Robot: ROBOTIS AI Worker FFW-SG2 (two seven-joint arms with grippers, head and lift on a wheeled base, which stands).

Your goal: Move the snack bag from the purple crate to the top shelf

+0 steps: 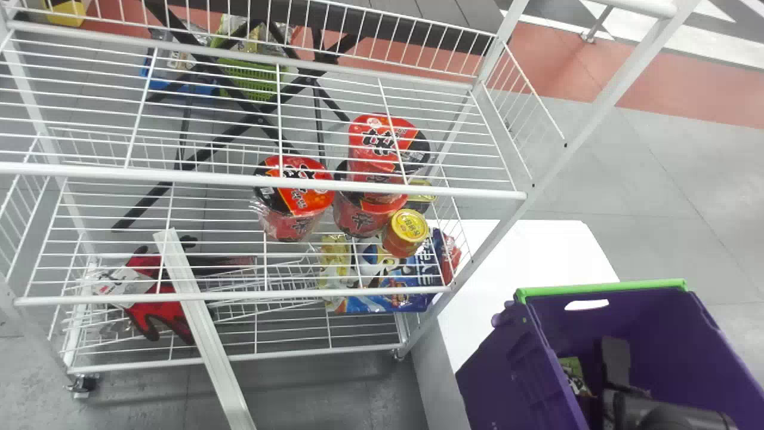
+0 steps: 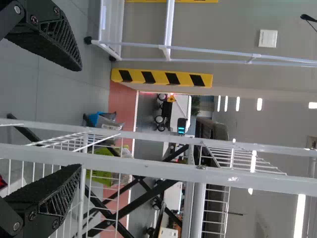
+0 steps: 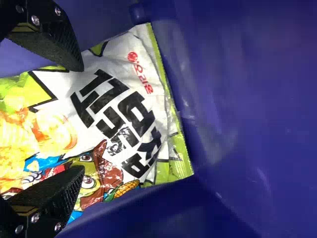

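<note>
Head view: the open purple plastic crate with a green rim (image 1: 644,316) stands to the right of the white wire rack (image 1: 268,292), and the black right gripper (image 1: 618,364) is down inside it. Within that crate lies the snack bag, a white and green printed packet (image 3: 119,109). In the right wrist view the two fingers are spread, with the bag's near part between them; whether either touches it, I cannot tell. Left of the crate, the rack holds red and black round lidded cups (image 1: 301,185), a small yellow-lidded cup (image 1: 406,233) and, farther left, a red and black glove (image 1: 140,298). In the left wrist view, the black left gripper (image 2: 81,118) has its fingers wide apart, near white metal bars.
</note>
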